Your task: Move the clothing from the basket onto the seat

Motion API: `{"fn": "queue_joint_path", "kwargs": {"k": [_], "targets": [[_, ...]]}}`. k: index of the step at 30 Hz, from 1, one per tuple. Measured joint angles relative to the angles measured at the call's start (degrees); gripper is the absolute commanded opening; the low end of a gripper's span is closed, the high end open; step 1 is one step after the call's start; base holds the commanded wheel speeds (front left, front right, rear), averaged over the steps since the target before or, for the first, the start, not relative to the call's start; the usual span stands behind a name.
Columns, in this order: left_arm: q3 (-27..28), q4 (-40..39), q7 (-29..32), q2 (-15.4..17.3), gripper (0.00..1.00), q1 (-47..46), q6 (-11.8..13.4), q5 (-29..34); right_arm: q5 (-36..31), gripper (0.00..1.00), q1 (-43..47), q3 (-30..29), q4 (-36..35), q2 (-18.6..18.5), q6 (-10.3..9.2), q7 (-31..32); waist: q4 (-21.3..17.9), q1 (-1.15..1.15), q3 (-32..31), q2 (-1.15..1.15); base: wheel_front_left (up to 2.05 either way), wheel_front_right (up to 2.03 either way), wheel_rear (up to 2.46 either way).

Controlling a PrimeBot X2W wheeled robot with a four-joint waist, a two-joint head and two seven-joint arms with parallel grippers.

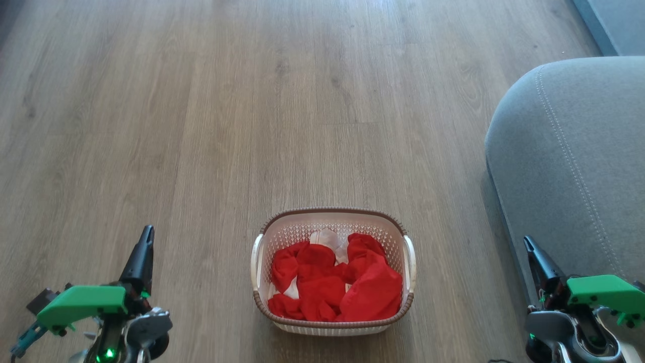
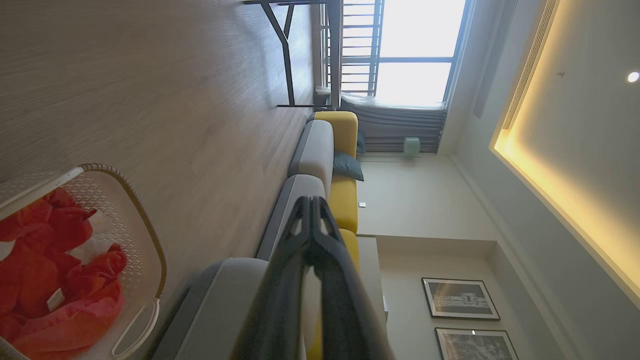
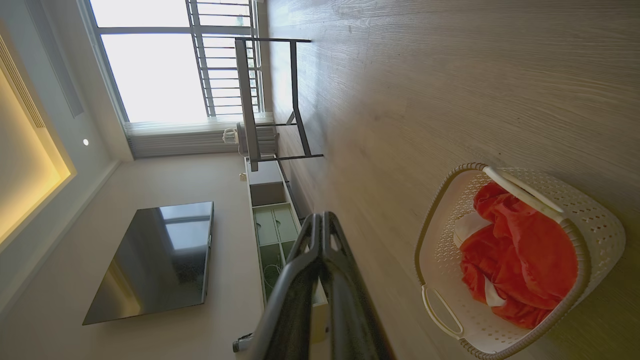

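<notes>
The basket (image 1: 409, 262) stands on the wooden floor right in front of me, cream-white with a brown rim. Inside it lies the clothing (image 1: 337, 282), a crumpled heap of bright red fabric with white patches. The grey seat (image 1: 569, 161) with pale stitching fills the right side. My left gripper (image 1: 147, 233) is shut and empty at the lower left, well left of the basket. My right gripper (image 1: 527, 242) is shut and empty at the lower right, over the seat's edge. The left wrist view has the basket (image 2: 150, 240) and clothing (image 2: 50, 280) at its lower left; the right wrist view has the basket (image 3: 440, 220) and clothing (image 3: 520, 260) at its lower right.
Wooden floor (image 1: 252, 101) stretches ahead and to the left. A dark-legged table (image 3: 270, 100) stands by the window. A sofa with grey and yellow cushions (image 2: 330, 165) runs along one wall, a low cabinet (image 3: 270, 225) and a dark screen (image 3: 155, 260) along the other.
</notes>
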Motion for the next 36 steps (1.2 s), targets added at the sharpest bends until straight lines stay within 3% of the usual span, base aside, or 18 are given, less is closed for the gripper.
{"fn": "queue_joint_path", "kwargs": {"k": [36], "targets": [[0.0, 0.0, 0.0, 0.0, 0.00, 0.0, 0.0, 0.0, 0.0, 0.00, 0.0, 0.0, 0.0, 0.0, 0.00, 0.0, 0.0, 0.00, 0.0, 0.00, 0.00, 0.00, 0.00]]}}
